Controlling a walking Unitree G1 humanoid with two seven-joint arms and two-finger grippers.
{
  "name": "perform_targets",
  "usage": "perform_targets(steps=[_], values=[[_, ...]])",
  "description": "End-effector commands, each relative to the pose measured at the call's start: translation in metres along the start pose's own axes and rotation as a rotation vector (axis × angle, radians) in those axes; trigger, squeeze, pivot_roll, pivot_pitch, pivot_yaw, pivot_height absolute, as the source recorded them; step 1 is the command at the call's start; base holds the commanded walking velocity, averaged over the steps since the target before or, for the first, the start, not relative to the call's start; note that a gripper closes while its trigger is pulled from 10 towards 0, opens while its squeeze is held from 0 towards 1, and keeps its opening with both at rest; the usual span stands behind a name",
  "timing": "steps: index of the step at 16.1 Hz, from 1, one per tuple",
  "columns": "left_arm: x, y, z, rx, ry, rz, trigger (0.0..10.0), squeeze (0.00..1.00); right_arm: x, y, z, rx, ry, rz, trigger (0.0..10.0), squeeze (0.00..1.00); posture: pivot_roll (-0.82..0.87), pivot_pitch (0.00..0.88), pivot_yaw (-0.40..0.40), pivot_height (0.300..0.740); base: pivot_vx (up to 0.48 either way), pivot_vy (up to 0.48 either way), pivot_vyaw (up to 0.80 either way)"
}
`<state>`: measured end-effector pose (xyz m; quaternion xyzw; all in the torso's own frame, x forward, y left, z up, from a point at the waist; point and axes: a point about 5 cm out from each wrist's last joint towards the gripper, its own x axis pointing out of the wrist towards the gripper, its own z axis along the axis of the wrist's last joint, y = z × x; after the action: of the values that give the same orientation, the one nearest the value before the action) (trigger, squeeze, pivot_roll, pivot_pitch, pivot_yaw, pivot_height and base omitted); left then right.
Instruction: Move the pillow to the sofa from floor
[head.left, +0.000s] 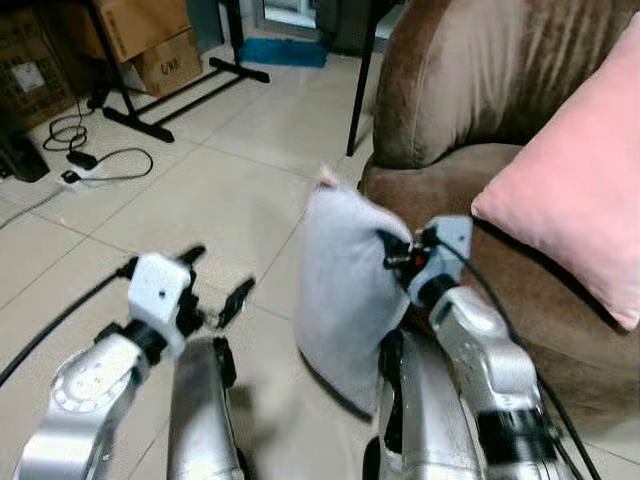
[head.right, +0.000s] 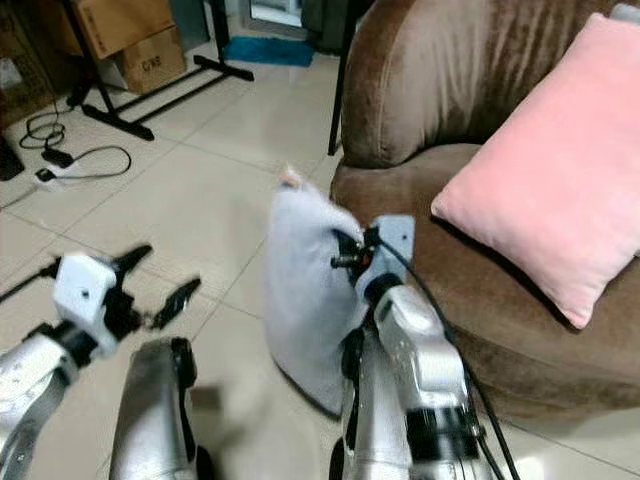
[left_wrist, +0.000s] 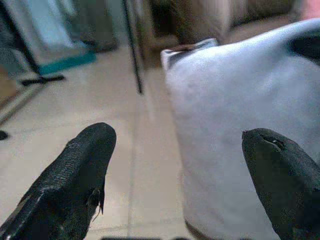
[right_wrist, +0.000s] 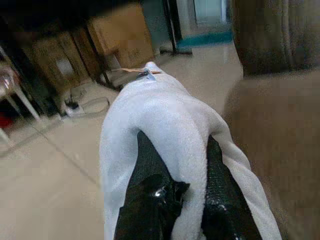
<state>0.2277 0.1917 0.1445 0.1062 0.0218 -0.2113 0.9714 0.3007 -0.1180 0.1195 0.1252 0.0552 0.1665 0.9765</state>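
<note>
A light grey pillow (head.left: 345, 285) stands upright against the front of the brown sofa (head.left: 470, 90), its lower edge near the tiled floor. My right gripper (head.left: 392, 250) is shut on the pillow's top right edge; in the right wrist view the fabric (right_wrist: 175, 130) bulges up between the two black fingers (right_wrist: 150, 195). My left gripper (head.left: 215, 280) hangs open to the left of the pillow, apart from it, and its fingertips (left_wrist: 82, 167) frame only the pillow's left part in the left wrist view.
A pink pillow (head.left: 580, 190) leans on the sofa seat at right. Cardboard boxes (head.left: 150, 40) and a black metal stand (head.left: 175, 95) are at the back left. A power strip with cables (head.left: 85, 170) lies on the floor at left. A thin black pole (head.left: 360, 90) rises beside the sofa arm.
</note>
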Motion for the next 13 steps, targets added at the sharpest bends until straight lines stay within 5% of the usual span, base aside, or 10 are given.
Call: perform_targets(steps=[1, 5, 13], values=[[0.001, -0.002, 0.004, 0.017, 0.002, 0.021, 10.0, 0.0, -0.002, 0.004, 0.016, -0.004, -0.069, -0.016, 10.0, 0.0, -0.07, 0.0, -0.026, 0.42, 0.0, 0.0, 0.0], [0.007, -0.002, 0.005, 0.088, 0.006, 0.087, 10.0, 0.0, -0.011, 0.007, 0.03, 0.018, -0.068, -0.083, 10.0, 0.0, -0.07, 0.0, -0.019, 0.465, 0.0, 0.0, 0.0], [0.012, -0.006, 0.006, 0.087, 0.005, 0.093, 10.0, 0.0, -0.011, 0.002, 0.05, 0.02, -0.099, -0.138, 10.0, 0.0, -0.07, 0.0, -0.015, 0.54, 0.0, 0.0, 0.0]])
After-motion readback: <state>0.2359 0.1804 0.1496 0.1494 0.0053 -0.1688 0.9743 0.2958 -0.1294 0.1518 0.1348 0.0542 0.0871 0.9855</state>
